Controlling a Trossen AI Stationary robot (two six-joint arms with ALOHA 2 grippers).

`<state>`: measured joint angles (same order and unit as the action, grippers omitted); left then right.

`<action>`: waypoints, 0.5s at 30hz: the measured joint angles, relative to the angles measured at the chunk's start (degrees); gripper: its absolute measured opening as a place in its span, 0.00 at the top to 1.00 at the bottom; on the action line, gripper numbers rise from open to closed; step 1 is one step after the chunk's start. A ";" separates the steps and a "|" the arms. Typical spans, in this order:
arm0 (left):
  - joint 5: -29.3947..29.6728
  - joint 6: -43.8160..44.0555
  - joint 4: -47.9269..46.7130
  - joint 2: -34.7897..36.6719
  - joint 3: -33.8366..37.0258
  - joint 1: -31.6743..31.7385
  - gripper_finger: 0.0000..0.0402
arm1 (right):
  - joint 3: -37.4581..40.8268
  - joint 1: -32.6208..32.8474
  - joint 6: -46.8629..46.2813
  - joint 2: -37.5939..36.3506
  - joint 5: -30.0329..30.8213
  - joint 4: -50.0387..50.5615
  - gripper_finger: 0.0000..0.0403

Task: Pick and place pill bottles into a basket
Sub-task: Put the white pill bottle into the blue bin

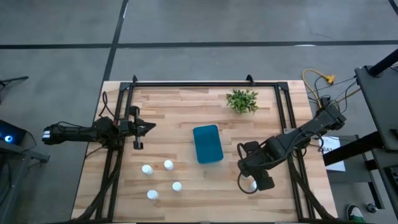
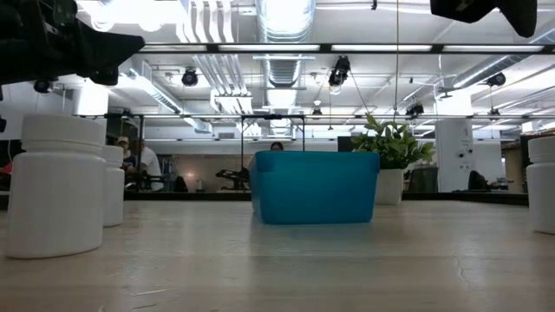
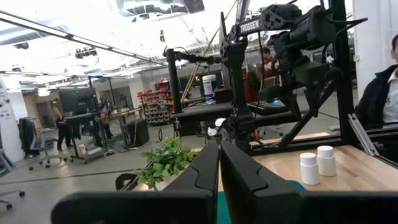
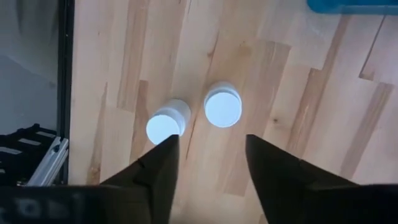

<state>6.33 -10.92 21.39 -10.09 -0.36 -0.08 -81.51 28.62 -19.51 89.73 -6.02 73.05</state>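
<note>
Pale wood planks with visible grain make up the tabletop [image 1: 186, 106], edged by a black metal frame. Near its middle stands the basket [image 1: 208, 144], a smooth teal-blue rectangular plastic bin with rounded corners; its inside cannot be seen from the low view. Four small white cylindrical pill bottles [image 1: 168, 165] with round caps stand loosely grouped on the left front part of the tabletop, apart from the basket. Two more white bottles [image 4: 222, 104] stand just beside each other under the right end effector [image 4: 208, 158], whose dark, wedge-shaped fingers are spread apart with nothing between them; in the high view that arm hides most of this pair. The left end effector [image 3: 219, 163] hangs above the tabletop's left side, its flat dark fingers pressed nearly together, holding nothing. A small leafy green plant in a white pot [image 1: 242, 100] sits towards the far edge, behind the basket. People in the room beyond are too small to make out clearly.
</note>
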 joint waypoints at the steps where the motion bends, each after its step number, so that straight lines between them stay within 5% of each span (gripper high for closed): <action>1: 0.00 0.00 0.00 0.00 0.00 0.01 1.00 | 0.31 0.00 -0.02 0.01 0.00 -0.01 0.52; 15: -0.01 0.00 0.00 0.00 0.00 0.02 1.00 | 6.93 0.00 0.18 0.02 0.04 -7.88 0.39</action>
<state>6.32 -10.92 21.39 -10.09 -0.36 -0.06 -74.57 28.62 -19.33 89.75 -5.98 65.17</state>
